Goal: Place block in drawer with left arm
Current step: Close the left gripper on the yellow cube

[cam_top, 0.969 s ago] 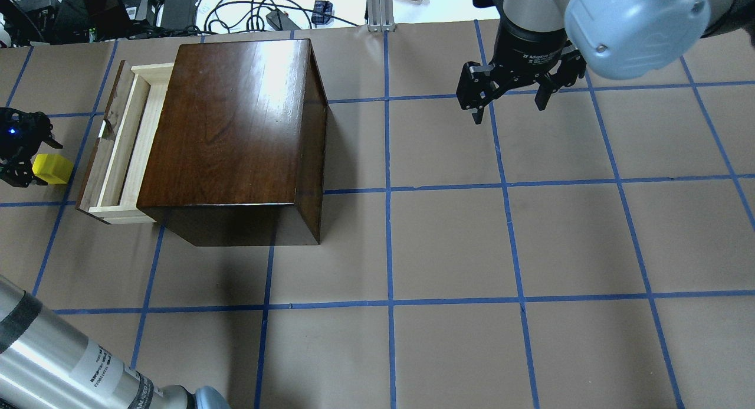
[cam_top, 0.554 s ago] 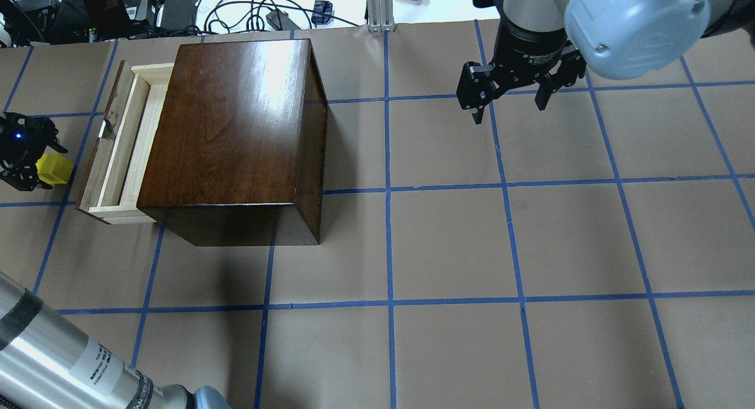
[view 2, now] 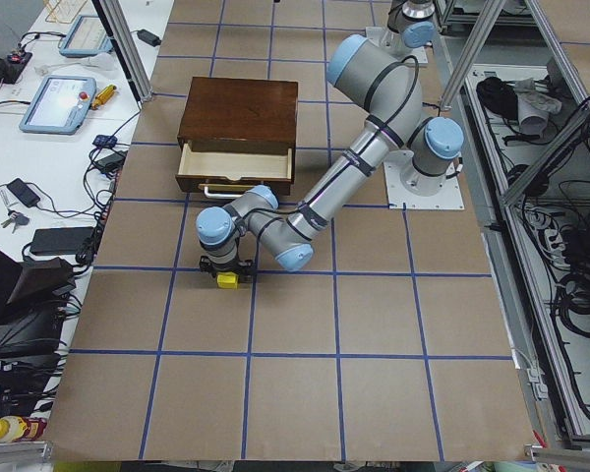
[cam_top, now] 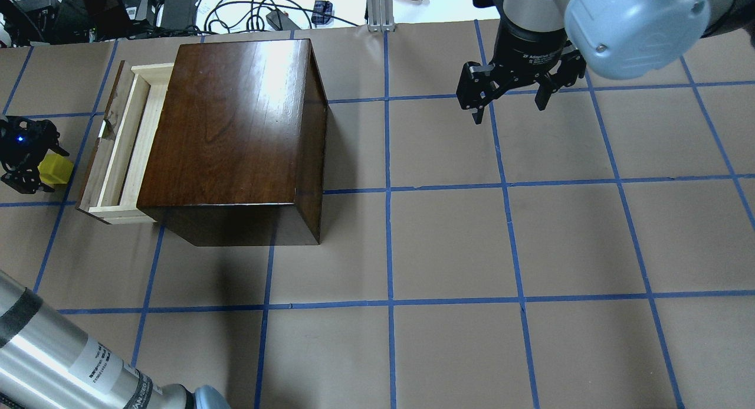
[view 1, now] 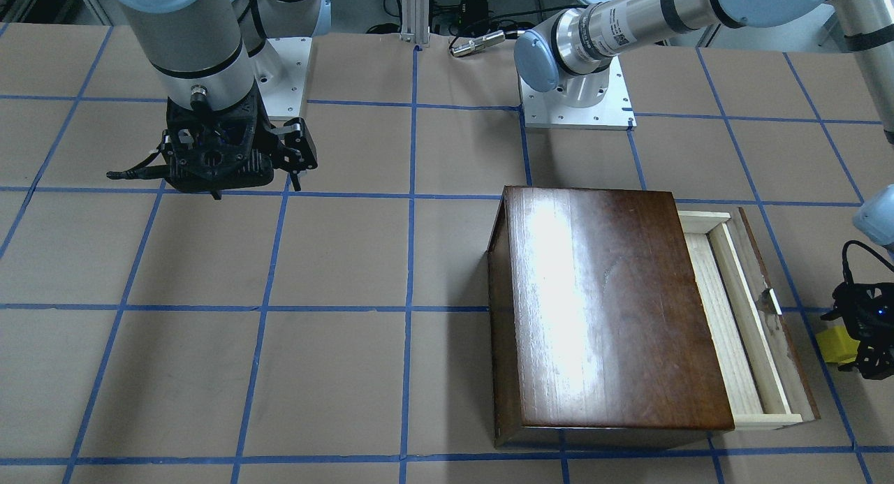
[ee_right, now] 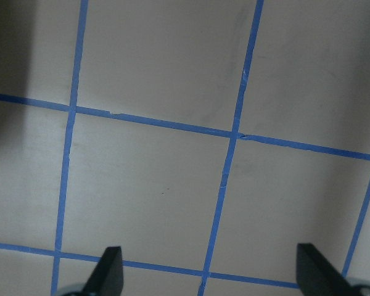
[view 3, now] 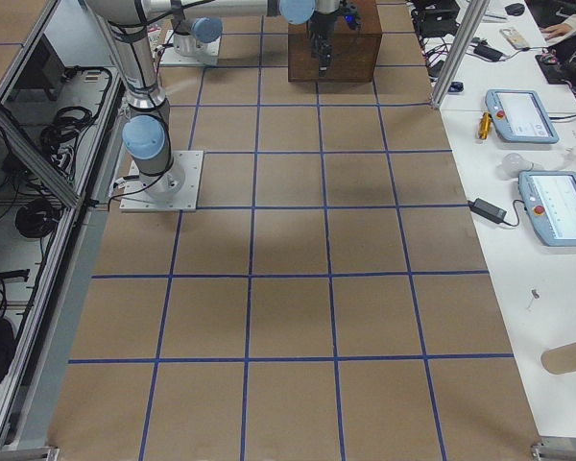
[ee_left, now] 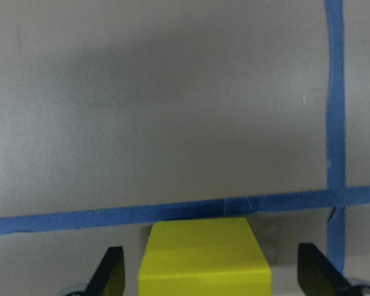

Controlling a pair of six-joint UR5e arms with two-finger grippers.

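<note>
The yellow block [cam_top: 57, 169] lies on the table paper just left of the open drawer [cam_top: 127, 155] of the dark brown box [cam_top: 230, 126]. My left gripper [cam_top: 32, 164], with its blue light, is low over the block. In the left wrist view the block [ee_left: 203, 259] sits between the two fingertips [ee_left: 111, 271] with a gap on each side, so the gripper [ee_left: 213, 274] is open around it. In the front-facing view the block [view 1: 832, 344] is right of the drawer [view 1: 733, 316]. My right gripper [cam_top: 508, 105] is open and empty, far right of the box.
The drawer's dark front panel [cam_top: 103, 155] stands between the block and the pale tray. Cables and devices [cam_top: 177, 7] lie past the table's far edge. Blue tape lines [cam_top: 389, 190] cross the brown paper. My left arm's silver link [cam_top: 59, 356] crosses the near left corner.
My left gripper has moved a little lower over the block, and now covers more of it. The block, the drawer and the right arm have not moved.
</note>
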